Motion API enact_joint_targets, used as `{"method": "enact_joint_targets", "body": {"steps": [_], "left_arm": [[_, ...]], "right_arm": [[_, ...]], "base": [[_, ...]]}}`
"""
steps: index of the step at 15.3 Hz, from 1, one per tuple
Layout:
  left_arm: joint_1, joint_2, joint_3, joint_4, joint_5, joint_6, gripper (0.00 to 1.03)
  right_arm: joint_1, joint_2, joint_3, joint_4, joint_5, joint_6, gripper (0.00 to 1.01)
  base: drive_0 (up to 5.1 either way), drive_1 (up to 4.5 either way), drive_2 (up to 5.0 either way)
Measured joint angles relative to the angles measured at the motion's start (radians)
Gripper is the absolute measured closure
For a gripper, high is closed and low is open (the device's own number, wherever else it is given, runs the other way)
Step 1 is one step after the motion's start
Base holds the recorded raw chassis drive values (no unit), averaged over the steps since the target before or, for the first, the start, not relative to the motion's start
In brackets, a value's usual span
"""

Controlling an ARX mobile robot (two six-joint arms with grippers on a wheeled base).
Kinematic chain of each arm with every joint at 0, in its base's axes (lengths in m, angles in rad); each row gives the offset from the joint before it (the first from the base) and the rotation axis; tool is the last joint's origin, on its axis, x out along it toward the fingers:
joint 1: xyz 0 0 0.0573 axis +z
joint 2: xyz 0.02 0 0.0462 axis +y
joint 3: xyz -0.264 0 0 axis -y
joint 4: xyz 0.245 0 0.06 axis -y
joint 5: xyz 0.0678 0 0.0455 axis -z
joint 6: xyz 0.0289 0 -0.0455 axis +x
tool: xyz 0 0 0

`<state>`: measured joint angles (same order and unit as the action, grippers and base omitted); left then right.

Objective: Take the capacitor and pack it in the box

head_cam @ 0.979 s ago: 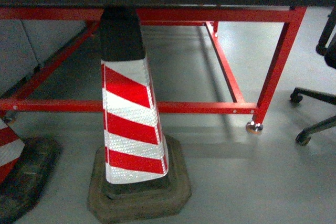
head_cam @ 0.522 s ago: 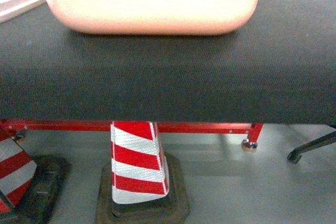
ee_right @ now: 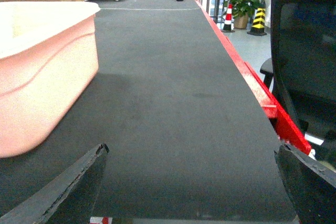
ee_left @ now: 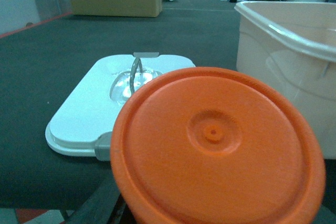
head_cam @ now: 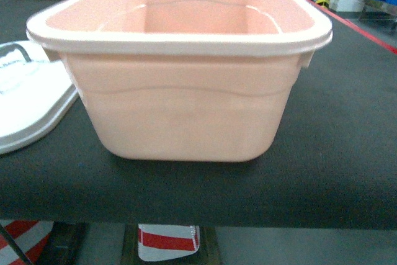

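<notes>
Looking from the head camera, you see a pink box sitting on the black-topped table, close to the near edge. Its rim is pale and its inside, as far as the view reaches, shows only bare walls. Just left of the box lies a white lid, flat on the table, close beside the box wall; whether they touch you cannot tell. Below the table edge a red-and-white striped cone stands on the floor.

Your left wrist view is largely filled by an orange round disc with a small dimple at its middle, very close to the lens. It may be the capacitor, but you cannot confirm that, and the left gripper is most likely closed on the disc. Behind the disc you see the white lid with a metal handle standing up from it, and the box to the right.

Your right gripper has its two dark fingertips at the bottom corners of the wrist view, spread wide with nothing between them, above bare table mat right of the box. A black chair stands beyond the table's red edge.
</notes>
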<state>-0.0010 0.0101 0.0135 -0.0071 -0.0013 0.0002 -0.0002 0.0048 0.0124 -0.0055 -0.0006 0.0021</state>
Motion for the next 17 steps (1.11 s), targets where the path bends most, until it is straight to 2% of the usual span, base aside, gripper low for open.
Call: {"method": "enact_joint_targets", "body": {"steps": [17], "left_arm": [[0.0, 0.0, 0.0, 0.001, 0.001, 0.0, 0.59]], "right_arm": [[0.0, 0.0, 0.0, 0.0, 0.0, 0.0, 0.03]], "base": [[0.0, 0.0, 0.0]]}}
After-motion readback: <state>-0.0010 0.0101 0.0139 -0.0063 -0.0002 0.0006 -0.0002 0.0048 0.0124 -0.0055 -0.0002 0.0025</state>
